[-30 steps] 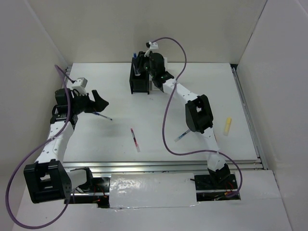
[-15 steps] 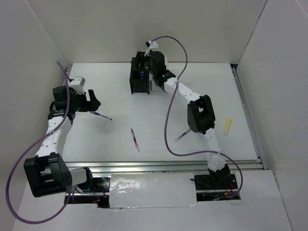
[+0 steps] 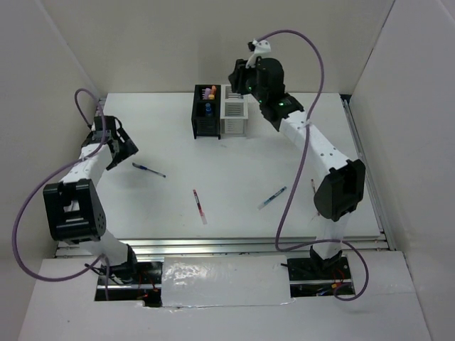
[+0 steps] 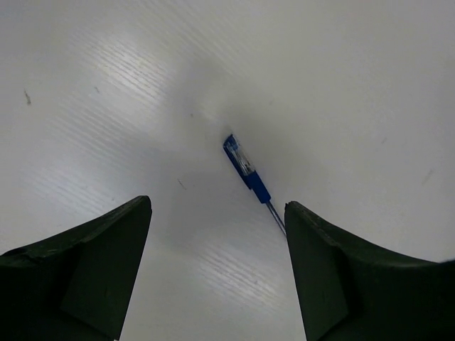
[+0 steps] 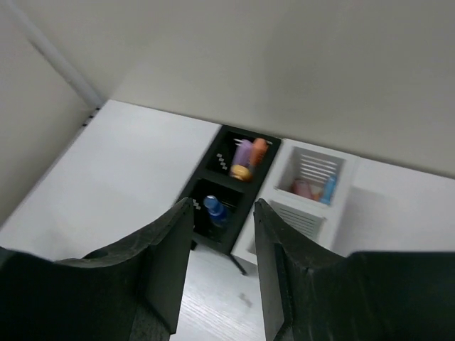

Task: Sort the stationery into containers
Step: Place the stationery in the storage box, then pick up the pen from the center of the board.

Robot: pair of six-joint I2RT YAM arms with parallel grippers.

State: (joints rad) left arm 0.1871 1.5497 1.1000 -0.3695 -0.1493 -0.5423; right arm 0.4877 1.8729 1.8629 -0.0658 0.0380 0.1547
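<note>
A thin blue pen point(image 3: 148, 170) lies at the table's left, and my left gripper point(image 3: 121, 149) hovers just left of it, open and empty. In the left wrist view the blue pen point(image 4: 245, 169) runs from ahead of the left gripper point(image 4: 217, 206) to its right finger. A red pen point(image 3: 200, 206) and a second blue pen point(image 3: 273, 197) lie mid-table. The black container point(image 3: 206, 122) and white container point(image 3: 234, 121) stand joined at the back. My right gripper point(image 3: 239, 77) hangs above them, open and empty. The black container point(image 5: 202, 177) holds purple and orange markers point(image 5: 245, 156) and a blue-capped item point(image 5: 213, 207).
White walls close in the table on the left, back and right. The right arm's elbow point(image 3: 340, 188) hangs over the table's right side. Purple cables loop beside both arms. A metal rail point(image 3: 227, 245) runs along the near edge. The white container point(image 5: 298, 213) holds pink and blue items.
The right gripper let go of a blue-capped item in the black container and rose up and to the right. The left gripper swung left, lowering beside the blue pen.
</note>
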